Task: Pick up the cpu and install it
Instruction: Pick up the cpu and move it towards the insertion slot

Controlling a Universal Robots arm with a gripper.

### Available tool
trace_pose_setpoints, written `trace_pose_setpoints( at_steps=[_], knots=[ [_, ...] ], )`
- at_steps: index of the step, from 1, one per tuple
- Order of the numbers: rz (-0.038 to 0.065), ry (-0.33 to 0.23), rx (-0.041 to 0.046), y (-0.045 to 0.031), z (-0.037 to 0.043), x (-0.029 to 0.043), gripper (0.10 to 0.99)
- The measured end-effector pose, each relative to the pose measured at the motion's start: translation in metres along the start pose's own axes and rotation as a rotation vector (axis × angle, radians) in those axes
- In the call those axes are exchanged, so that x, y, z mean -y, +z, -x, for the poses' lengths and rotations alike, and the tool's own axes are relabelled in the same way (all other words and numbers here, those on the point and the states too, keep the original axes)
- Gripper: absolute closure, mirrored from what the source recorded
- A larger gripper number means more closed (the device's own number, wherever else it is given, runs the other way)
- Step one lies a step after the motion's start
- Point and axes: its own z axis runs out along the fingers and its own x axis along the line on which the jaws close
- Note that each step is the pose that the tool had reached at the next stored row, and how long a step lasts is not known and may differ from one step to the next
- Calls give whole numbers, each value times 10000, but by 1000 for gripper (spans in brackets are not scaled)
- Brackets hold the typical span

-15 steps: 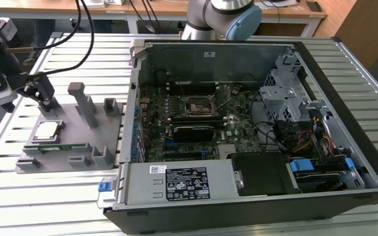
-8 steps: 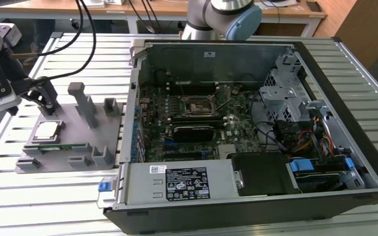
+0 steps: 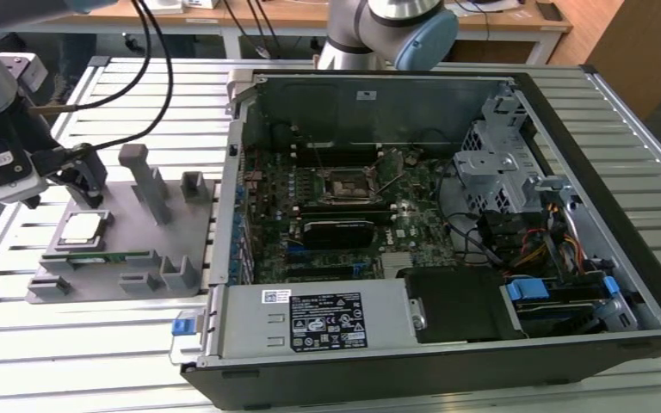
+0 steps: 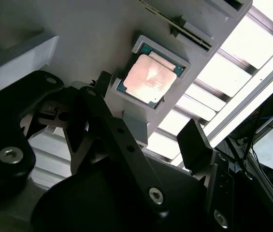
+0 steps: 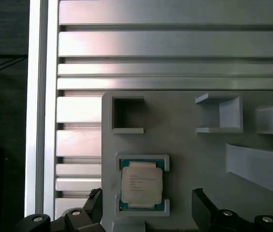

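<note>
The cpu [image 3: 82,228] is a small square chip with a silver top, lying flat in a recess of the grey fixture plate [image 3: 135,234] on the exterior view's left. My gripper [image 3: 82,200] hangs just above it, open and holding nothing. In the first wrist view the cpu [image 5: 141,185] sits in its green-rimmed pocket, and the gripper [image 5: 146,198] has one black fingertip [image 5: 95,197] on either side of it, apart from it. The second wrist view shows the cpu [image 4: 150,78] beyond the open gripper [image 4: 147,108]. The black socket [image 3: 348,183] sits mid-motherboard inside the case.
The open computer case [image 3: 365,90] takes up the middle and the exterior view's right, with drive cage, cables and power supply [image 3: 313,320] inside. A green memory stick [image 3: 101,256] and upright grey posts [image 3: 147,185] stand on the fixture plate. The table is slatted aluminium [image 5: 175,43].
</note>
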Motion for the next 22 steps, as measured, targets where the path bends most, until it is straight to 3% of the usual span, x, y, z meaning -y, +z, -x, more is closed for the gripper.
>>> trace_pose_setpoints(
  at_steps=[14, 22],
  knots=[
    [4, 68, 60, 215, -2, 44, 267],
    [4, 68, 73, 344, -42, 52, 278]
  ],
)
